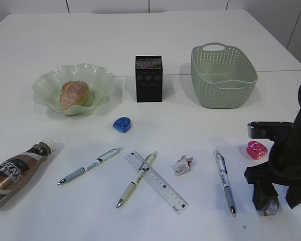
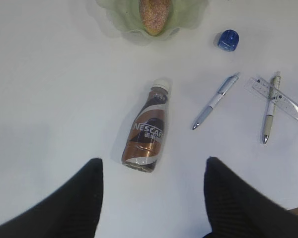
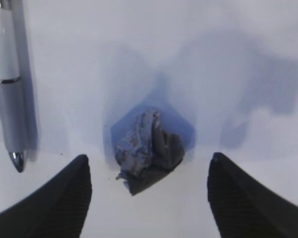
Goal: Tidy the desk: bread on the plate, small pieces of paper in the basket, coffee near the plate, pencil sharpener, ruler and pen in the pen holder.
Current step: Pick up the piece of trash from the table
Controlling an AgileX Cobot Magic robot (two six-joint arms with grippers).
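The bread (image 1: 74, 94) lies on the green wavy plate (image 1: 103, 80). At the front left lies the coffee bottle (image 1: 15, 170) on its side, and the part-open left gripper (image 2: 151, 198) hovers high above the table. A blue pencil sharpener (image 1: 122, 124), three pens (image 1: 89, 165) (image 1: 136, 179) (image 1: 224, 175), a clear ruler (image 1: 163, 188) and a folded paper piece (image 1: 182, 165) lie on the table. My right gripper (image 3: 149, 193) stands open low over a crumpled grey paper piece (image 3: 149, 148), its fingers apart on either side. A pink sharpener (image 1: 257, 149) sits beside the right arm.
The black pen holder (image 1: 148, 79) stands at the middle back, the green basket (image 1: 223, 75) to its right. One pen crosses the ruler. A pen tip (image 3: 17, 158) lies close to the right gripper's left finger. The table edge runs behind the basket.
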